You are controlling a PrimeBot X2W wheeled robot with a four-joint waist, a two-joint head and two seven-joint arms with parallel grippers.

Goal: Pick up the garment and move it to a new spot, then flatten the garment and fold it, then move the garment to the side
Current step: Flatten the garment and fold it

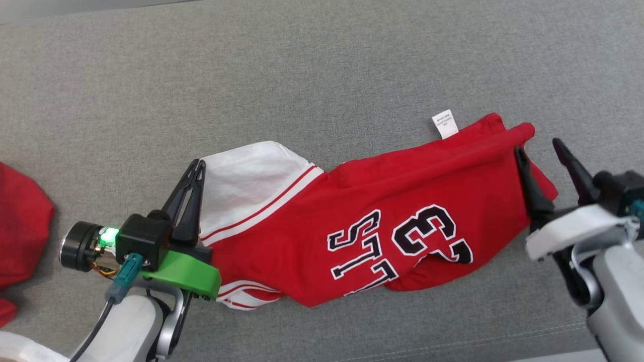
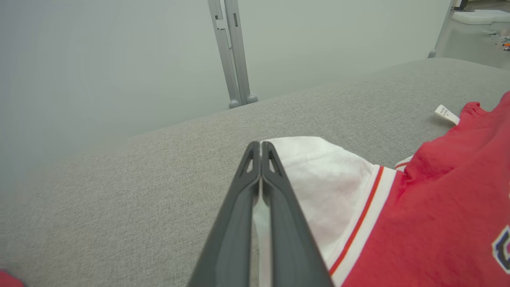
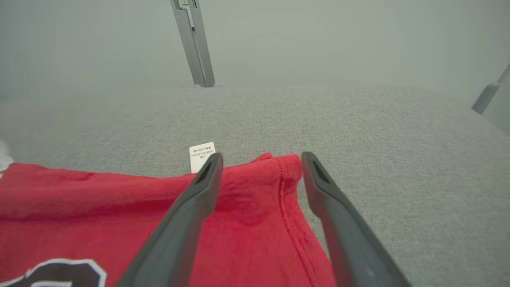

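Locate garment [image 1: 382, 201] lying lengthwise on grey padded surface [image 1: 322, 75], between hands. Left hand [image 1: 198, 166]: pinched shut on white sleeve [image 1: 241, 186] edge. Right hand [image 1: 538, 146]: wide, straddling red hem [image 1: 518, 133]. Avoid lifting now: one-sided pull, probable sleeve slip, bunching.

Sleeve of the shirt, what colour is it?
White sleeve, red-striped at its edge; best in the left wrist view.

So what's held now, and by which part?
The left gripper is shut on the white sleeve edge of the jersey; the right gripper stands open around its red hem.
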